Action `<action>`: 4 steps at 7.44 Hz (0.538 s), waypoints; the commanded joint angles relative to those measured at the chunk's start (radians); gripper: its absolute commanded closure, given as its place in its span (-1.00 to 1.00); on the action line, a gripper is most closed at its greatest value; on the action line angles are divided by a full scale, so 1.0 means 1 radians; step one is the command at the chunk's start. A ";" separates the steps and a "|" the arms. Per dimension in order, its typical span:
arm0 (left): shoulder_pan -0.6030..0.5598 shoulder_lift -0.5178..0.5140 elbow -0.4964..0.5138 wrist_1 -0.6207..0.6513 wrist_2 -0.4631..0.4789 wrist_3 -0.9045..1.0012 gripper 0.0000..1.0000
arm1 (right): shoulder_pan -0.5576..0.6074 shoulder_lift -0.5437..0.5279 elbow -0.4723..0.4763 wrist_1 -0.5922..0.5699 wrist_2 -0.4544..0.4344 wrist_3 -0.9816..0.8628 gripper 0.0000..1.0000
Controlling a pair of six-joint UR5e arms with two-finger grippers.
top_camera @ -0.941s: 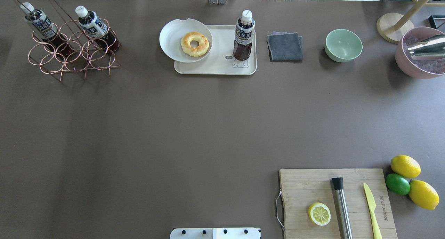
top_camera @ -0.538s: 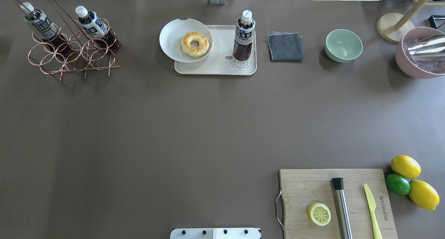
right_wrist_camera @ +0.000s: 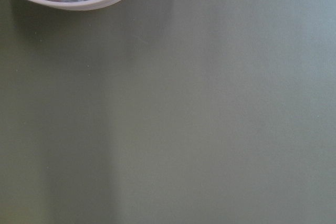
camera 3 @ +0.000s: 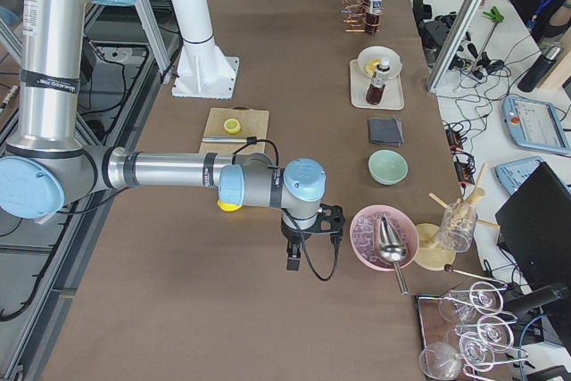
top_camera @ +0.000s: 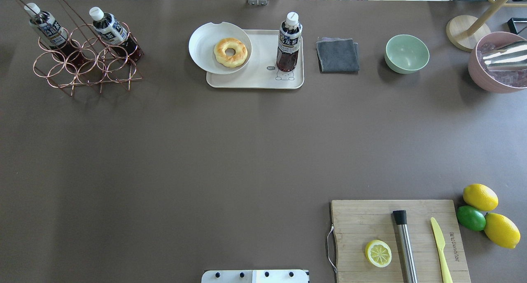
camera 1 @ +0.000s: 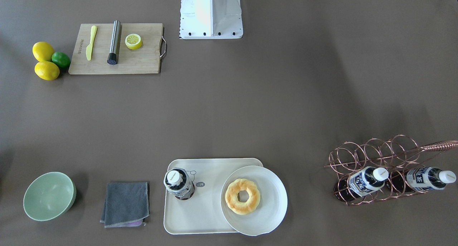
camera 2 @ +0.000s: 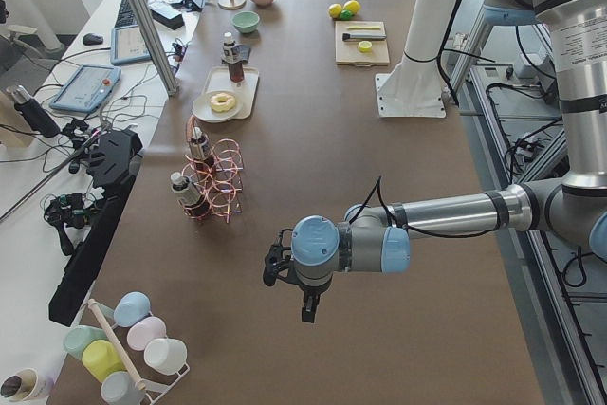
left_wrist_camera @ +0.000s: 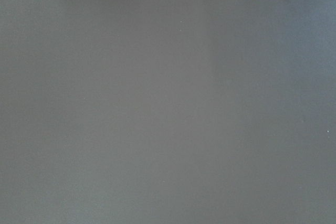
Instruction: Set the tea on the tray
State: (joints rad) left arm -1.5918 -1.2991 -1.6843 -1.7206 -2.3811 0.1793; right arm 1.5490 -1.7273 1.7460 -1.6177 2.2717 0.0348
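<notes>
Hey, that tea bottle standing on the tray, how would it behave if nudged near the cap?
The tea bottle stands tall and narrow on the tray, so a high push would probably tip it. It looks nearly full, so likely fairly heavy for its size. Once down, its round body may roll.

Overhead + front cams opp. sides, steep down; share tray (top_camera: 255, 79).

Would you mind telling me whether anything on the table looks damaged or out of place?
The round white plate has a notch in its rim, like a chip, and it overhangs the tray at one end. The tea stands upright on the tray; no spill shows.
</notes>
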 commanded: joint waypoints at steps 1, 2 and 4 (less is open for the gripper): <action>-0.022 0.003 -0.005 0.001 0.000 0.000 -0.98 | 0.000 -0.003 0.006 -0.001 0.003 0.002 -1.00; -0.036 0.003 -0.006 0.001 0.000 0.000 -0.98 | 0.000 -0.003 0.006 -0.001 0.015 0.008 -1.00; -0.039 0.003 -0.006 -0.001 -0.001 0.000 -0.98 | 0.000 -0.005 0.009 0.009 0.031 0.008 -1.00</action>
State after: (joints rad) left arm -1.6239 -1.2963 -1.6896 -1.7198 -2.3807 0.1795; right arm 1.5493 -1.7305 1.7516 -1.6172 2.2918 0.0417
